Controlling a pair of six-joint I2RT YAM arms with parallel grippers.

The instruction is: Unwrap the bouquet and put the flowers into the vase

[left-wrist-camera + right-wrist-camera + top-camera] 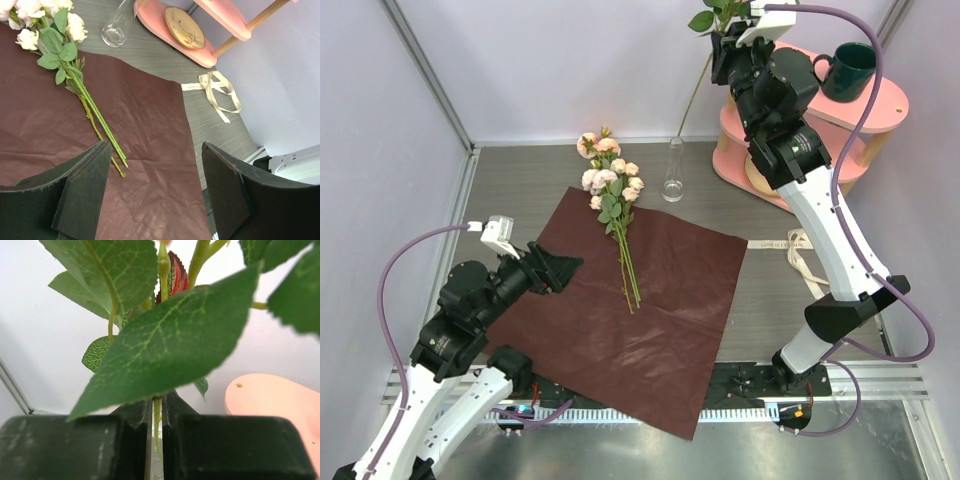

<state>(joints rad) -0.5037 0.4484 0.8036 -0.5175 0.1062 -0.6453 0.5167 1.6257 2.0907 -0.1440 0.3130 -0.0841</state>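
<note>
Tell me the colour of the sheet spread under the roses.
Dark maroon paper sheet, plain; clearest in top external view.

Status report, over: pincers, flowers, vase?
Left pincer open above wrapping paper. Right pincer shut on one flower stem. Other roses lie on paper. Vase empty, unobstructed.

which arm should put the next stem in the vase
Right: the right gripper is shut on a leafy stem raised near the vase. The left gripper hangs open over the wrapping paper, empty.

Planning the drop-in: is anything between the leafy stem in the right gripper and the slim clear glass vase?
Nothing visible does. The right gripper holds the green leafy stem raised; the slim clear glass vase stands free, pink shelf to its right, pale roses to its left.
</note>
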